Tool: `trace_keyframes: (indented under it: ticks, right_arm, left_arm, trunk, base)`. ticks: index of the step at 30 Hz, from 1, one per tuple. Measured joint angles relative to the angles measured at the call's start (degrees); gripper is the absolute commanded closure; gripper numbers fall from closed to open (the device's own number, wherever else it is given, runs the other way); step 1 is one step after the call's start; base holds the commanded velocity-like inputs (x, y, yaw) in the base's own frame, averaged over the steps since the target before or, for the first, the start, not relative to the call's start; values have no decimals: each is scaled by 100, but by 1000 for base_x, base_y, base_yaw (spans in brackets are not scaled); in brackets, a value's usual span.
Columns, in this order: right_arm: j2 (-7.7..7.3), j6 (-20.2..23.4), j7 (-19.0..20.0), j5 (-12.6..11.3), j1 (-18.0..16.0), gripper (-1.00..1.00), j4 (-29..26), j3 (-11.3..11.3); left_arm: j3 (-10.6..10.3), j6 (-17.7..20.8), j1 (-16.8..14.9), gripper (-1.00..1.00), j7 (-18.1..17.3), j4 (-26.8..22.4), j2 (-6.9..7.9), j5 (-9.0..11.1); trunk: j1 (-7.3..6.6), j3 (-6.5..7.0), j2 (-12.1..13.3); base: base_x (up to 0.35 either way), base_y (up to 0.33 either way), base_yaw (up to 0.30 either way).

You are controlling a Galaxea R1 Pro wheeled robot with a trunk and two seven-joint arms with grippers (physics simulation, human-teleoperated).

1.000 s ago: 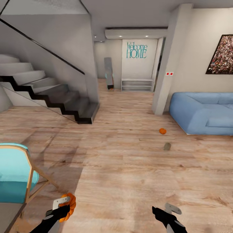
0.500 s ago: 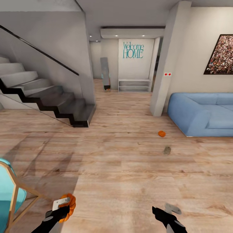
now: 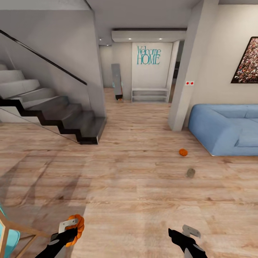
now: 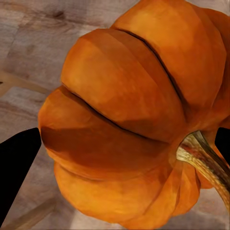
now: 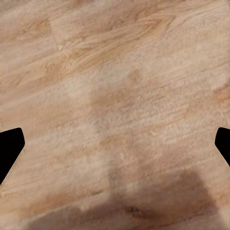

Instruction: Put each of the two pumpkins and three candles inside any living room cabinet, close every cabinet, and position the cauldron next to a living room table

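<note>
Orange and ribbed, the pumpkin sits clamped in the left pincer, carried low over the wood floor; the left wrist view shows its lobed flank and short woody stem between the dark fingertips. It looks rigid, light and smooth-skinned, so I judge a hold across the widest ribs safer than one on the stem, which could let it pivot or snap. A second pumpkin lies on the floor near the front corner of the blue sofa, and just beside it a small dull lump that may be a candle, though it is too small to tell. The right pincer stands apart and empty over bare boards. Compared with a second ago, the whole picture has slid: the turquoise chair has nearly left the frame and the staircase has shifted, which is mainly me driving forward, not the things moving; both pincers hold as they did.
</note>
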Motion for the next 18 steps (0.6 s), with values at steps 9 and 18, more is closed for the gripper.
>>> trace_keyframes:
  ticks: [9,18]
  right_arm:
    - [-7,-66,-1,1,0,-100,0,-17]
    - [-1,-80,-10,1,1,-100,4,-23]
  left_arm:
    - [-1,-5,0,100,-1,1,-9,-2]
    - [0,-4,-1,100,-1,2,-10,2]
  trunk:
    - [0,0,0]
    - [0,0,0]
  base:
    - [330,0,0]
    - [330,0,-41]
